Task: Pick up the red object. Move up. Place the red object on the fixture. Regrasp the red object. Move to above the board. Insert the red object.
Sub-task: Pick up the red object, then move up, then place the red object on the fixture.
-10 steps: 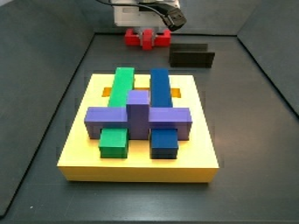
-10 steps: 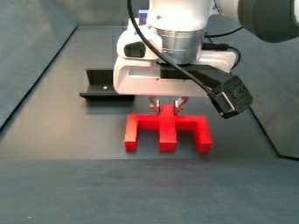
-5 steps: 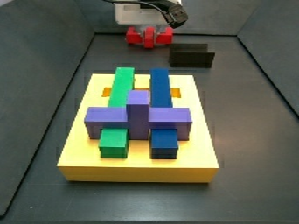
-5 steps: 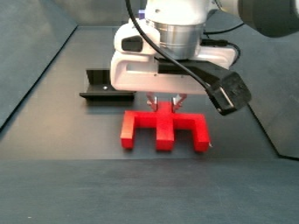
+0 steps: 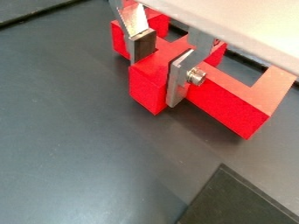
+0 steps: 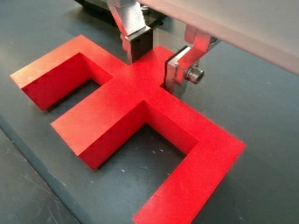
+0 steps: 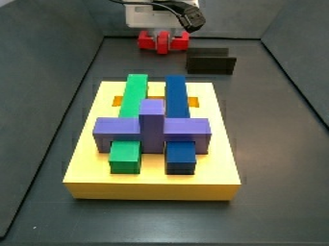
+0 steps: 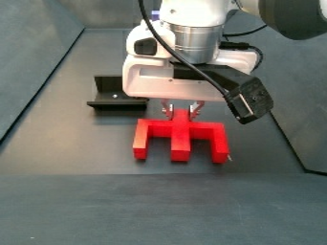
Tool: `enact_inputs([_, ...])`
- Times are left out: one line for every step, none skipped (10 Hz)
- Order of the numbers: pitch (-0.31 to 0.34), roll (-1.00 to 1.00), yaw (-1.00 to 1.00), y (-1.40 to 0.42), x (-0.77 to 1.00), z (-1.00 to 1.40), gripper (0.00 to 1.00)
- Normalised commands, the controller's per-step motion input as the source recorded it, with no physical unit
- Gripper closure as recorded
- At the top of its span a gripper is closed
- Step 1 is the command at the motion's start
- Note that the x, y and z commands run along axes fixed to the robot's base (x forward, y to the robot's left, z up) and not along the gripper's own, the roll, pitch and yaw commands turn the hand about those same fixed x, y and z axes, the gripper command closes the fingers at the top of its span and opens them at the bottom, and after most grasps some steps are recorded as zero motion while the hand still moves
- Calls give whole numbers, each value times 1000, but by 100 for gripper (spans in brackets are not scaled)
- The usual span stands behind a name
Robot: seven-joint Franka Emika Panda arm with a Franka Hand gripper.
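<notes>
So the red object [image 6: 135, 101] was seen just above the dark floor at the far end from the board [image 7: 154, 178], with the fixture [image 8: 118, 94] just beside it and not touching, as far as could be told. The claw [image 6: 160, 54] was lowered right over it, and in both wrist views the two silver fingers [image 5: 179, 76] were set either side of the central stem where it meets the crossbar. The pads looked pressed against the red sides, so the claw was judged to be clenched on the piece, and the piece looked lifted slightly off the floor. As for handling: it was reckoned a stiff, solid block, probably light, with smooth faces that could be a bit slippery. Nothing fragile about it. The stem was taken as the sensible spot, being narrow, flat-sided and central, so the two legs would hang balanced and twisting in the pads would be less likely. A hold on one leg would probably have let it swing.
</notes>
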Motion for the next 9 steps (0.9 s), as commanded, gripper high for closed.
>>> enact_inputs([0, 0, 0, 0, 0, 0, 100])
enact_inputs([0, 0, 0, 0, 0, 0, 100])
enact_inputs([0, 0, 0, 0, 0, 0, 100])
enact_inputs([0, 0, 0, 0, 0, 833, 100])
enact_inputs([12, -4, -52, -21, -45, 833, 100])
enact_inputs([23, 4, -61, -28, -89, 568, 100])
enact_inputs([-7, 25, -39, -7, -56, 254, 100])
enact_inputs([0, -11, 0, 0, 0, 0, 100])
enact_inputs([0, -9, 0, 0, 0, 0, 100])
